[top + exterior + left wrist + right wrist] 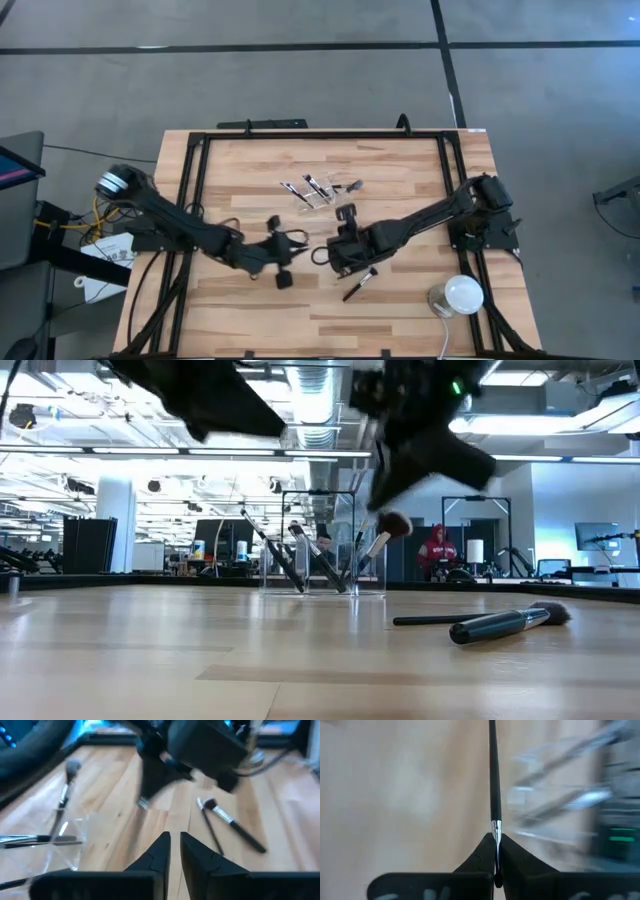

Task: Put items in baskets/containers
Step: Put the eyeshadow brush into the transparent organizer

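**Brush pinched in the right gripper, container just ahead**

Brush (493,780) in play: a slim dark-handled one, clamped between the closed fingers of the right gripper (495,851). Its silver collar sits right at the fingertips. The long handle runs straight out ahead of the gripper, in line with the fingers. In the right wrist view the bristle end (393,524) sits back between the fingers, clear of the wood.

Clear container (318,190) stands past the middle of the table (400,300), on the far side of both grippers. Several brushes already lean in it, crossing each other. From the overhead view the right gripper (343,250) is near it but not over it. The container lies beyond the gripper, a little toward the left arm's side. In the right wrist view its blurred wall (555,805) shows just beside the handle.

My reading: the move ahead turns on this offset. The held brush must travel away from the robot and be tipped so its long axis drops through the open top. Brushes already inside may block the way.

Left gripper (172,851) sits over bare wood beside the right one, fingers a narrow slit apart, holding nothing. It is about as near the container, though empty.

Two more brushes (360,283) lie flat near the right gripper, on the near side, not yet collected. White dome (462,294) rests at the right near corner, well apart.
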Robot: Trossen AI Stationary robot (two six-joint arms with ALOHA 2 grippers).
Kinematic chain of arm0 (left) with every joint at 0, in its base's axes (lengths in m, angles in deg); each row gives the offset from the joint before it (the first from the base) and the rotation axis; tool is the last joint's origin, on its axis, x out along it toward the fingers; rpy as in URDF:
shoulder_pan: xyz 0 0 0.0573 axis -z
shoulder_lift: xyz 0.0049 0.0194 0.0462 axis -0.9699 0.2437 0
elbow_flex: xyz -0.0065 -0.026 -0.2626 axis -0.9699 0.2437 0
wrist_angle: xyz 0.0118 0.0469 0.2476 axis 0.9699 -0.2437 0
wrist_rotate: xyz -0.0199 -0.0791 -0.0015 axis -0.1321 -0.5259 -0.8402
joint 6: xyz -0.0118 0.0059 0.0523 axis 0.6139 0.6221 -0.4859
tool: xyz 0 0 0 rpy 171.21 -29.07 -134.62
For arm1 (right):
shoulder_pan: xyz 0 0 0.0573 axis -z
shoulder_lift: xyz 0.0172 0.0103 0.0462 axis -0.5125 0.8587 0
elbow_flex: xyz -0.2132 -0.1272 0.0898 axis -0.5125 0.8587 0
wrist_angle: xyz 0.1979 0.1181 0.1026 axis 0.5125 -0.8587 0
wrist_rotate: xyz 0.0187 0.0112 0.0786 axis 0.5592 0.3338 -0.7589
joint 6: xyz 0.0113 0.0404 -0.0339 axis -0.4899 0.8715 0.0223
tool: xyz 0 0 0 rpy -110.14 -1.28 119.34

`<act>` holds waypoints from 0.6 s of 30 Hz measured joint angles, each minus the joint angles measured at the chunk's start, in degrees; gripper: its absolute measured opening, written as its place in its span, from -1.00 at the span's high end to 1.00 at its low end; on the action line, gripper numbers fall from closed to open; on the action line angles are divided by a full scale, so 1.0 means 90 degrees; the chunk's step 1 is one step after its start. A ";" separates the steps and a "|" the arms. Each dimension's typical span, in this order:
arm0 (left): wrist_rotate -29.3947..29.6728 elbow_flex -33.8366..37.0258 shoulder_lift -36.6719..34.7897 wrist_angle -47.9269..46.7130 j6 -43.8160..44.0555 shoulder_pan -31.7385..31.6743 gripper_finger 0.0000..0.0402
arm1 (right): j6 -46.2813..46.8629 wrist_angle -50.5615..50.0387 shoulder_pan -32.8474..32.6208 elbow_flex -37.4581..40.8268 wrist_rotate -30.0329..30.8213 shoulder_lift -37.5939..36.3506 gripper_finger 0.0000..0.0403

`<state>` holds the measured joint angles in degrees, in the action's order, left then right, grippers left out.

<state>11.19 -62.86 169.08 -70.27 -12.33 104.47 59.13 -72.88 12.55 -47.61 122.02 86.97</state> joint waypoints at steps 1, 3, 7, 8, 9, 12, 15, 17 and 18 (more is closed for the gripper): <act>0.0010 0.0119 -0.0243 -0.0020 -0.0002 0.0044 0.82 | -0.0304 -0.0305 0.0000 -0.0243 0.0394 -0.0002 1.00; 0.0060 0.0408 -0.0726 -0.0022 -0.0002 0.0139 0.84 | -0.1130 -0.0679 0.0027 -0.0585 0.1096 -0.0007 1.00; 0.0580 0.1034 -0.1573 -0.0008 0.0105 0.0258 0.90 | -0.2971 -0.0788 0.0220 -0.0959 0.1913 -0.0005 1.00; 0.0730 0.1197 -0.1743 -0.0019 0.0224 0.0284 0.91 | -0.3397 -0.0781 0.0304 -0.0976 0.1990 -0.0007 1.00; 0.0802 0.1343 -0.1886 -0.0010 0.0374 0.0289 0.92 | -0.3777 -0.0794 0.0393 -0.0974 0.2051 -0.0005 1.00; 0.0860 0.1843 -0.2264 -0.0005 0.0815 0.0287 0.96 | -0.4676 -0.0703 0.0686 -0.0964 0.2174 0.0002 1.00; 0.0973 0.2281 -0.2456 0.0038 0.1208 0.0282 0.97 | -0.5376 -0.0523 0.0943 -0.0964 0.2177 0.0002 1.00; 0.1057 0.2501 -0.2456 0.0126 0.1480 0.0282 0.97 | -0.5792 -0.0379 0.1071 -0.0964 0.2178 0.0002 1.00; 0.1159 0.2587 -0.2456 0.0135 0.1588 0.0282 0.97 | -0.5985 -0.0263 0.1124 -0.0964 0.2174 0.0009 1.00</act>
<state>21.62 -39.58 146.98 -69.06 1.97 107.01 5.27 -75.24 22.66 -56.29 141.58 87.05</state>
